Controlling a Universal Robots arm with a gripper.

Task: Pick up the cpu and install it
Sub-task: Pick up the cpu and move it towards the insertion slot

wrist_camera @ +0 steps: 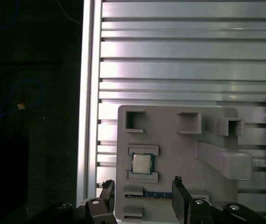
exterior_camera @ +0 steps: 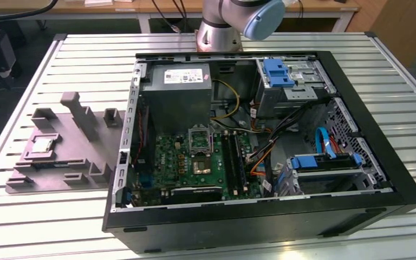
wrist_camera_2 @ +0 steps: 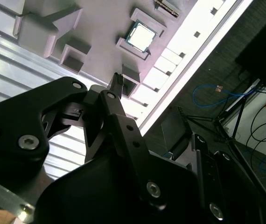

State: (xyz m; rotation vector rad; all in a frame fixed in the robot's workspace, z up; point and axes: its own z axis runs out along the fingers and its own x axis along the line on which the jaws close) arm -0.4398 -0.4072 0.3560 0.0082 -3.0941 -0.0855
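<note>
My jaws stand wide apart and hold nothing: in the first wrist view the two dark fingertips (wrist_camera: 180, 198) have a broad free gap between them. They hang above the grey holder plate (wrist_camera: 179, 154) without touching it. Just beyond the fingertips a thin blue-green strip (wrist_camera: 157, 194) lies in a slot of this plate. Next to that strip is the cpu (wrist_camera: 142, 163), flat in its own small square recess with the silvery top up and the pale green rim around it. In the second wrist view the cpu (wrist_camera_2: 140, 36) is well apart from my fingers. In the exterior view the cpu (exterior_camera: 44, 144) sits near the edge of the holder plate (exterior_camera: 71, 149) that faces the counter's edge on the exterior view's left. The plate carries several raised grey blocks (exterior_camera: 74, 105) and rests on the slatted metal counter (exterior_camera: 49, 227). Farther on, toward the exterior view's right, the open computer case (exterior_camera: 381, 179) lies on the same counter. Inside it I see the green motherboard (exterior_camera: 182, 162) with the silver socket frame (exterior_camera: 199, 140), and behind that a big grey box (exterior_camera: 177, 92) with a white label. At the far edge of the counter stands the base of my arm (exterior_camera: 221, 30).
</note>
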